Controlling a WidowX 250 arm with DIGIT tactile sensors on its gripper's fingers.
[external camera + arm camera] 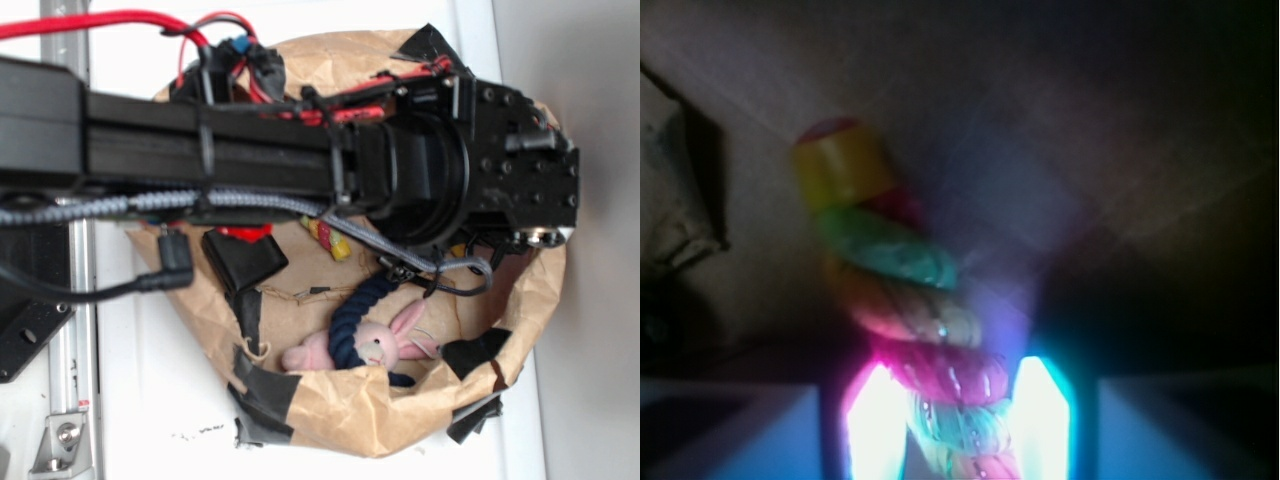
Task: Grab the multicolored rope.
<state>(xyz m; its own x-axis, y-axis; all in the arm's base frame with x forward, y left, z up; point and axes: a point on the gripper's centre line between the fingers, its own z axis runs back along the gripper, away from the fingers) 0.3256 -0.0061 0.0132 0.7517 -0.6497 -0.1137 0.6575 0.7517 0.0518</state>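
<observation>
arm (200,140): black, stretched horizontally across the exterior view, left to right | wrist (500,150): at right end, angled down | gripper (958,420): two glowing fingers (875,425) flank the multicolored rope (930,330) | jaws: close against both sides of the rope, narrow gap

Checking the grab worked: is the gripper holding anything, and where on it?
The multicolored rope sits between the fingers, mid-length below its yellow end; a firm clamp cannot be told.
</observation>
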